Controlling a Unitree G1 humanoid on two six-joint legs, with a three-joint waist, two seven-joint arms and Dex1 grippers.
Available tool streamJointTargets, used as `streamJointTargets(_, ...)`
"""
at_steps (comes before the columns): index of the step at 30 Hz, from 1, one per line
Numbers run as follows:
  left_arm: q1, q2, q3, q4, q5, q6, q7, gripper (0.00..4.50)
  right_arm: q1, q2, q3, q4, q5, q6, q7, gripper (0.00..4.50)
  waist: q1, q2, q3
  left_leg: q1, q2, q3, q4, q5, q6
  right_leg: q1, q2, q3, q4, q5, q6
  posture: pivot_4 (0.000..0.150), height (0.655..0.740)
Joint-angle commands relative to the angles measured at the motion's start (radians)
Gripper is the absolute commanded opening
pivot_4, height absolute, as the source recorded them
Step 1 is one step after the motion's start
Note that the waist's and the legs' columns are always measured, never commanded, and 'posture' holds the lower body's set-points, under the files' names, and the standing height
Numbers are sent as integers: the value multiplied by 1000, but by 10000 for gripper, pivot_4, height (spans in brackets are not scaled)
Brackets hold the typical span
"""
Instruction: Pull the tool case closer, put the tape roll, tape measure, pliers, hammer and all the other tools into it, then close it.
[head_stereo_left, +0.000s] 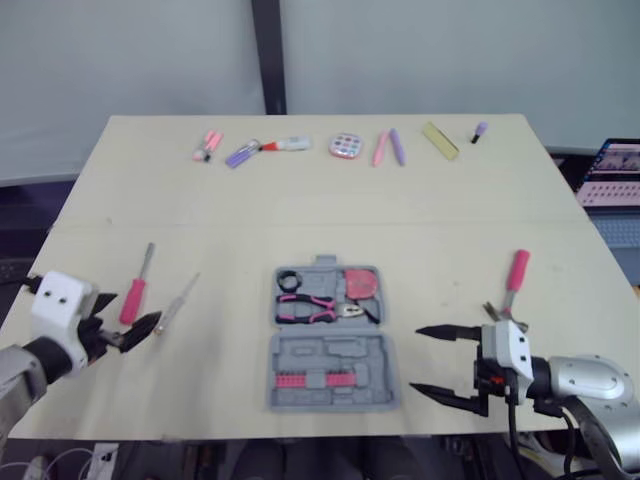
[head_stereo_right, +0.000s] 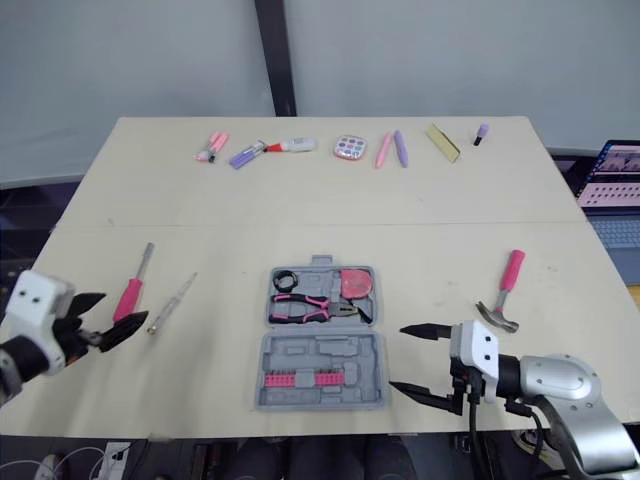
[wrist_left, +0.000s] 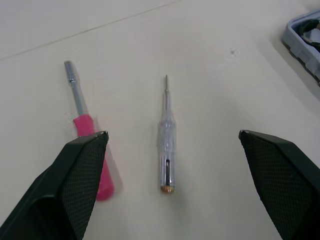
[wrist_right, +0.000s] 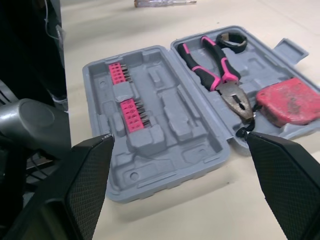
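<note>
The grey tool case (head_stereo_left: 333, 372) lies open at the front middle of the table. Its far half holds a black tape roll (head_stereo_left: 289, 281), pink-and-black pliers (head_stereo_left: 307, 309) and a red tape measure (head_stereo_left: 360, 283); pink bits (wrist_right: 125, 92) sit in the near half. To its right my right gripper (head_stereo_left: 416, 359) is open and points at the case. A pink-handled hammer (head_stereo_left: 512, 282) lies beyond that gripper. At the left, my left gripper (head_stereo_left: 140, 333) is open just short of a clear tester screwdriver (wrist_left: 166, 142) and a pink-handled screwdriver (wrist_left: 87, 132).
Along the table's far edge lie small items: pink and purple pens (head_stereo_left: 208, 146), a white tube (head_stereo_left: 287, 145), a round palette (head_stereo_left: 345, 146), a yellow bar (head_stereo_left: 440, 140). A laptop (head_stereo_left: 612, 175) sits off the right side. The table's front edge (head_stereo_left: 200, 436) is close to both grippers.
</note>
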Motion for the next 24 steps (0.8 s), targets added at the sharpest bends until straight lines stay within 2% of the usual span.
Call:
streamJointTargets(1,-66,13,-86,61,62,-5,-18,45000,-7,6,3,-15,-3,-7,-22,44263,-1,0,0,0,0,0,0,0,0,-1,0,0,0,0,0,1500,7400)
streamJointTargets(9,-198,-33,-209,276,172,-97,-57,45000,-3,13,7,-27,-18,-5,-64,44263,2,0,0,-1,0,0,0,1,-1,-1,0,0,2,0,0,1500,7400)
streamJointTargets(24,-293,-113,-282,394,253,-145,-100,45000,9,7,2,-43,-14,-6,-87,44263,3,0,0,0,0,0,1,1,-1,-2,0,0,4,0,0,1500,7400)
